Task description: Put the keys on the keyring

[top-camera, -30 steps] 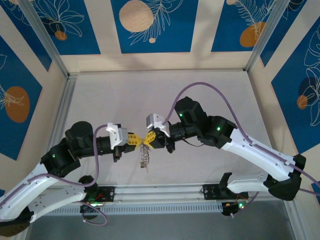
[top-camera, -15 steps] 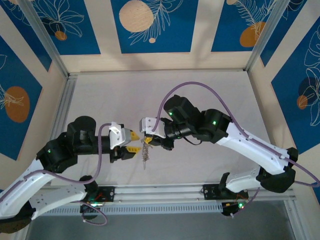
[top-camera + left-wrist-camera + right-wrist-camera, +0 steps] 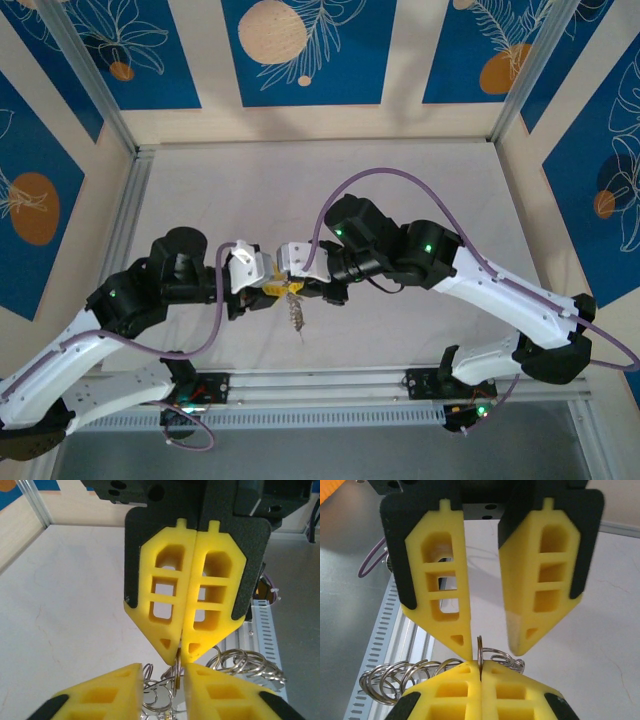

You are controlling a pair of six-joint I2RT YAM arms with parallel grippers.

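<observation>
As the right hand [image 3: 179, 656] pinches the keyring [image 3: 479, 645] edge-up | left hand [image 3: 490, 652] faces it tip-to-tip, jaws apart either side of the ring | spare rings [image 3: 296, 315] dangle below.

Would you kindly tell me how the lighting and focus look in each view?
Top external: even, diffuse light, faint shadows on the table, keyring small but distinct. Left wrist: right gripper sharp, table pale and bright. Right wrist: left gripper sharp, keyring's coils glint mildly.
</observation>
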